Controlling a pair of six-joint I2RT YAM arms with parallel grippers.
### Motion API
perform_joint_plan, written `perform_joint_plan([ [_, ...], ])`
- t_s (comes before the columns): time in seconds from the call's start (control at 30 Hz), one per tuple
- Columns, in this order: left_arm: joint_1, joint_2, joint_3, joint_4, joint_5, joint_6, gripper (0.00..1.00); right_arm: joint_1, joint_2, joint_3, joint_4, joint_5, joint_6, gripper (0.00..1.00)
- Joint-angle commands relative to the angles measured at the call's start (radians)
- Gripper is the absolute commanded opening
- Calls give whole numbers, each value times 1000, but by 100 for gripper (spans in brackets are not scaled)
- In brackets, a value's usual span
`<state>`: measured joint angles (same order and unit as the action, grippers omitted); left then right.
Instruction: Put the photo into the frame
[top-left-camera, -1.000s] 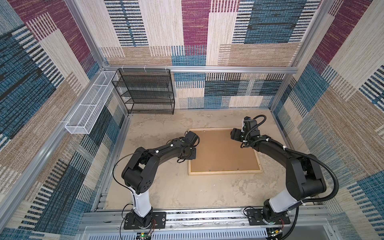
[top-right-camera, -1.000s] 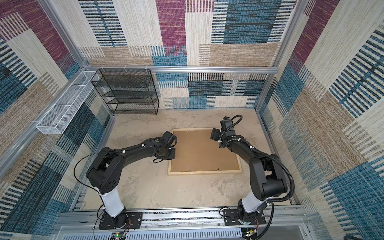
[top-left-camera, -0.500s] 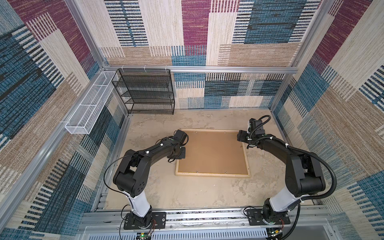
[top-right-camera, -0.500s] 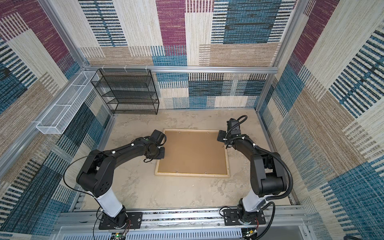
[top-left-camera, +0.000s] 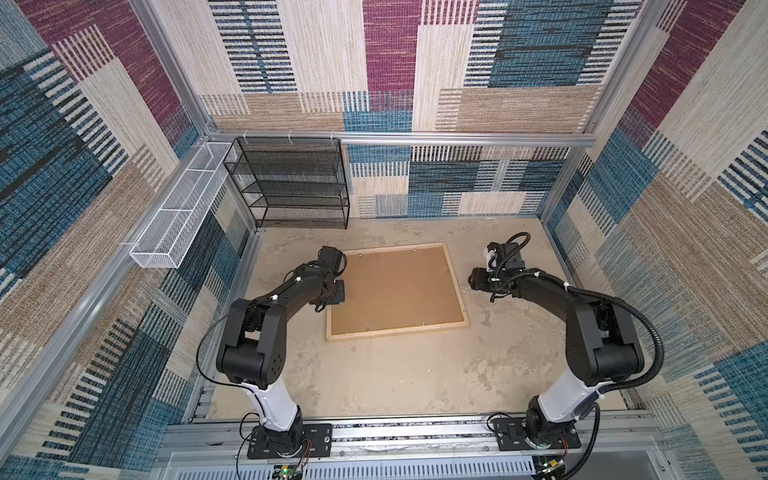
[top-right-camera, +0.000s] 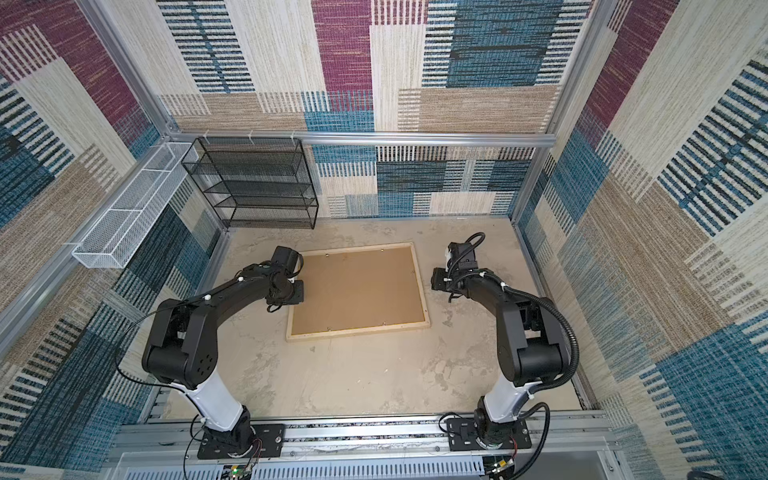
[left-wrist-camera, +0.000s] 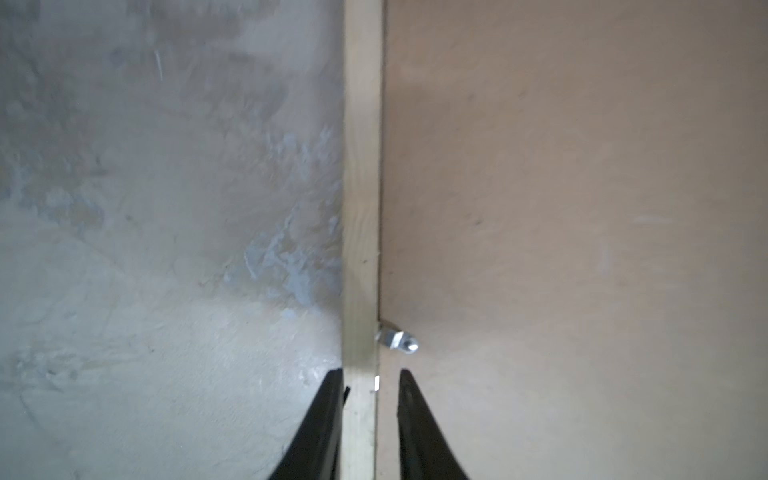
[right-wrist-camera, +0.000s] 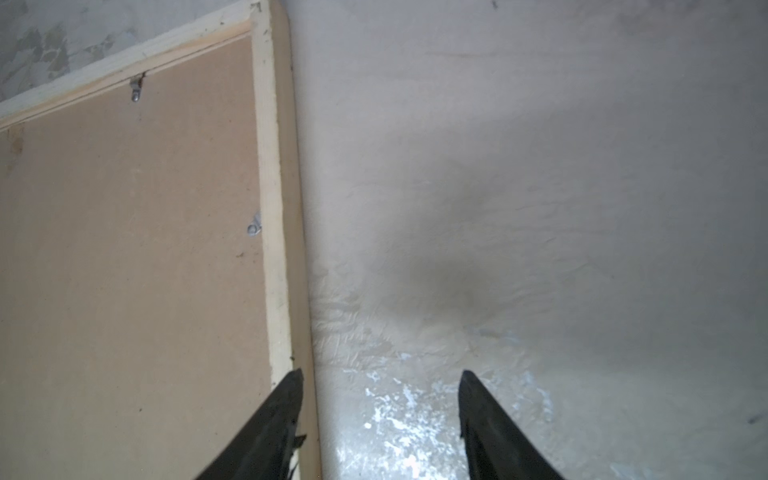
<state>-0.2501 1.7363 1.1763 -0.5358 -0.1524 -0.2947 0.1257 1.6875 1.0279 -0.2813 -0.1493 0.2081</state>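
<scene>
Frame (top-left-camera: 397, 331) of pale wood lies flat, back side up, on the mottled sandy table (top-left-camera: 395, 382), set between the two arms and slightly askew in both top views. A brown backing sheet (top-left-camera: 395, 291) fills its opening, held under small metal tabs (left-wrist-camera: 397, 338) along the bars; whatever lies beneath the sheet is hidden. The left hand (left-wrist-camera: 370, 374) straddles the frame's left bar partway along its length. Its outer finger (left-wrist-camera: 328, 415) sits against the wood on the table side, while the inner finger (left-wrist-camera: 415, 424) hangs over the backing with a sliver of gap to the bar, so the hand is narrowly parted and not pinching. The right hand (right-wrist-camera: 382, 374) is low just beside the frame's right bar, partway along it, its fingers spread wide and holding nothing. One fingertip (right-wrist-camera: 291, 395) overlaps the bar's outer edge in the wrist view, though contact cannot be told, and the other is over bare table. Further back, a black mesh shelf rack (top-left-camera: 291, 183) stands against the patterned rear wall at the table's far left corner, and a white wire basket (top-left-camera: 178, 216) hangs along the left wall beside it
</scene>
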Motion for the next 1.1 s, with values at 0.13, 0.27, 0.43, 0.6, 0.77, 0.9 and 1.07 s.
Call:
perform_joint_plan([
  [0.13,0,-69,21,-3,73,23,33,77,77,68,-5,3,-26,55],
  [0.27,-9,-124,-3,-2,106,9,34,111,124,106,-19,29,-28,51],
  [0.43,-58,-210,-48,21,105,2,35,139,157,139,-40,62,-30,47],
  [0.6,-113,-263,-83,48,82,4,36,158,179,157,-60,97,-31,41],
  [0.77,-198,-276,-90,54,4,22,36,166,193,170,-88,138,-28,36],
  [0.9,-282,-283,-101,70,-88,42,37,167,193,172,-103,161,-22,30],
  [1.07,-339,-301,-131,109,-107,49,37,170,196,169,-116,182,-26,23],
])
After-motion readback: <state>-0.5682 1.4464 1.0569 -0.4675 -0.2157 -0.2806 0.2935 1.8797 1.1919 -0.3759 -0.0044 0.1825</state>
